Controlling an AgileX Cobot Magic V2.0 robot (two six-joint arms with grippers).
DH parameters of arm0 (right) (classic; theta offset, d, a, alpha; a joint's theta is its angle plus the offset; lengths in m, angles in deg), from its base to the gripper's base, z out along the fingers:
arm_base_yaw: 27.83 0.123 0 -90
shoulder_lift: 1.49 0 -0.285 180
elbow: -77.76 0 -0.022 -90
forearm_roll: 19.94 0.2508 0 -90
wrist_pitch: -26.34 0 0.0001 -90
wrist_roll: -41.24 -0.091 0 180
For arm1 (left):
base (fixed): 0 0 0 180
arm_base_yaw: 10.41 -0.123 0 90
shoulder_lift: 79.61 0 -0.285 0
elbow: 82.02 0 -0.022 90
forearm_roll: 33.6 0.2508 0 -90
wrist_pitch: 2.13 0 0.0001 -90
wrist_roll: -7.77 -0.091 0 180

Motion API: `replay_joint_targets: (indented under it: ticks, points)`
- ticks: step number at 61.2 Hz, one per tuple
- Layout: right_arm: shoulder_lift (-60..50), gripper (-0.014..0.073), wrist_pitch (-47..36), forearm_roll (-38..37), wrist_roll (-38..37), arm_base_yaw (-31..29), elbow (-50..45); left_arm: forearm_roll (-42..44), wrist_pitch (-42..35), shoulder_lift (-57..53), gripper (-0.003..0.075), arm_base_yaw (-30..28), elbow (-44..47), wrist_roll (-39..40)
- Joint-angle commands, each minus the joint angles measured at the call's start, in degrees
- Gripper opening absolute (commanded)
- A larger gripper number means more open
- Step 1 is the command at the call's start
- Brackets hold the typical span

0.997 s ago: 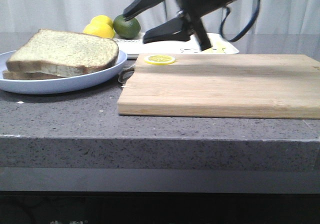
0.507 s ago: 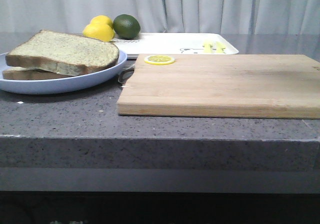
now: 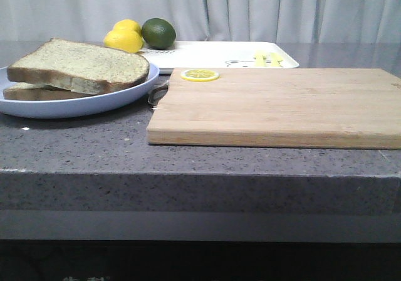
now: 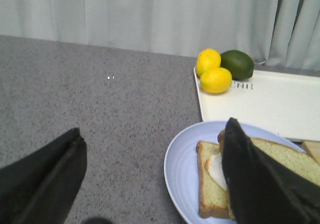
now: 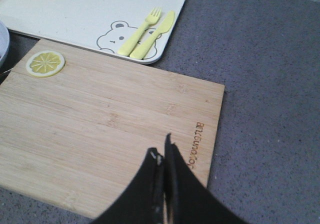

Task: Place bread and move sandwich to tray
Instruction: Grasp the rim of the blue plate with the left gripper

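1. The bread is seen topping the sandwich on the blue plate; the move to the tray is being judged outstanding.
2. The left gripper is being held spread wide and empty; the right gripper is being kept pinched closed on nothing.
3. Writing is burned into the cutting board, too blurred to be read.

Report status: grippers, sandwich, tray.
Left gripper open, empty, above the plate. Right gripper shut, empty, over the cutting board. Sandwich on plate, not moved. Tray holds lemons and avocado at one end.
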Motion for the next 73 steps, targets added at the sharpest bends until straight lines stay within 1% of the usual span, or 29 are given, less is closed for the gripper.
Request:
replay_joint_targets:
  ticks: [1, 6, 12, 18, 23, 31, 38, 46, 63, 67, 72, 73]
  points:
    - [-6.93, -0.011, -9.79, 0.88, -0.19, -0.14, -6.0, -0.54, 2.67, 4.26, 0.0549, 0.07, -6.23, -0.03]
    - [-10.86, -0.011, -12.29, 0.88, -0.19, -0.14, -11.03, -0.54, 10.76, 10.75, 0.0549, 0.07, -12.01, -0.03]
    - [-14.08, -0.011, -12.78, 0.88, -0.19, -0.14, -15.08, -0.54, 20.87, 19.77, 0.0549, 0.07, -20.21, -0.03]
    - [-14.67, -0.011, -12.29, 0.88, -0.19, -0.14, -16.37, -0.54, 27.0, 27.12, 0.0549, 0.07, -26.99, -0.03]
    - [-14.6, -0.011, -12.22, 0.88, -0.19, -0.14, -16.46, -0.54, 29.79, 33.1, 0.0549, 0.07, -31.88, -0.03]
    - [-14.6, -0.011, -12.96, 0.88, -0.19, -0.14, -16.46, -0.54, 31.6, 40.55, 0.0549, 0.07, -37.21, -0.03]
    - [-14.6, -0.011, -13.14, 0.83, -0.13, -0.14, -16.46, -0.63, 32.48, 45.19, 0.0549, 0.42, -39.84, -0.03]
    - [-14.6, -0.011, -13.37, 0.83, -0.13, -0.14, -16.53, -0.63, 32.25, 48.54, 0.0549, 1.38, -40.49, -0.03]
    - [-14.6, -0.011, -13.66, 0.77, -0.13, -0.14, -16.53, -0.5, 31.74, 52.72, 0.054, 1.38, -40.49, -0.03]
    - [-14.6, -0.011, -13.66, 0.77, -0.13, -0.14, -16.53, -0.61, 31.74, 53.26, 0.0503, 1.38, -40.49, -0.03]
    - [-14.6, -0.011, -13.72, 0.78, -0.13, -0.14, -16.53, -0.7, 32.5, 53.61, 0.0405, 1.38, -40.49, -0.03]
    - [-14.6, -0.011, -13.72, 0.78, -0.13, -0.14, -16.53, -0.74, 32.5, 53.61, 0.037, 1.38, -40.49, -0.03]
